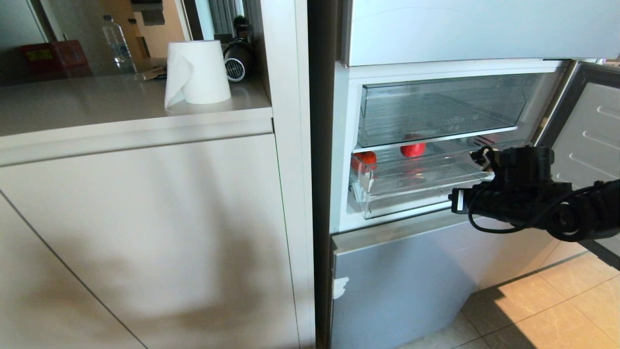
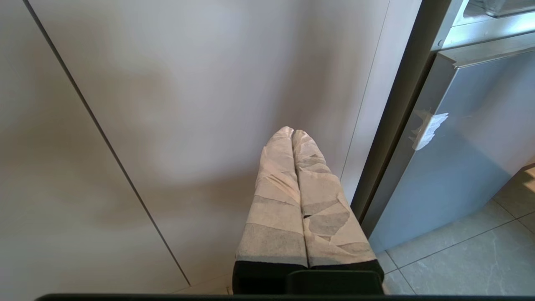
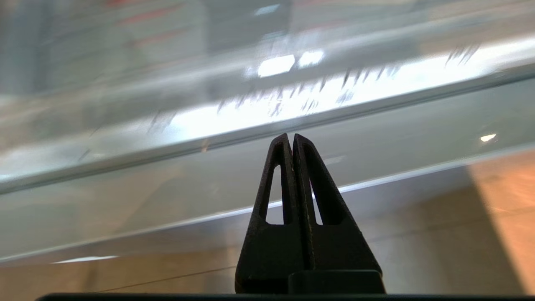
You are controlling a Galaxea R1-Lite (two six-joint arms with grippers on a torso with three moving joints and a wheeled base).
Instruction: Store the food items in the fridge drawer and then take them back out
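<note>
The fridge stands open in the head view. Two red food items lie in the shallow clear fridge drawer (image 1: 416, 194), one (image 1: 413, 148) toward the back and one (image 1: 365, 160) by its front left corner, above a white tape scrap (image 1: 370, 184). My right gripper (image 1: 457, 201) hovers level just in front of the drawer's right front, fingers shut and empty. The right wrist view shows those black fingers (image 3: 279, 175) pressed together before the drawer's blurred clear front edge (image 3: 234, 133). Low by the cabinet, my left gripper (image 2: 292, 131) hangs shut, its taped fingers (image 2: 276, 184) empty.
A deeper clear drawer (image 1: 436, 109) sits right above the shallow one. The open fridge door (image 1: 591, 131) stands to the right of my arm. A closed lower fridge door (image 1: 411, 281) lies below. A paper roll (image 1: 196, 72) stands on the counter (image 1: 97, 111) to the left.
</note>
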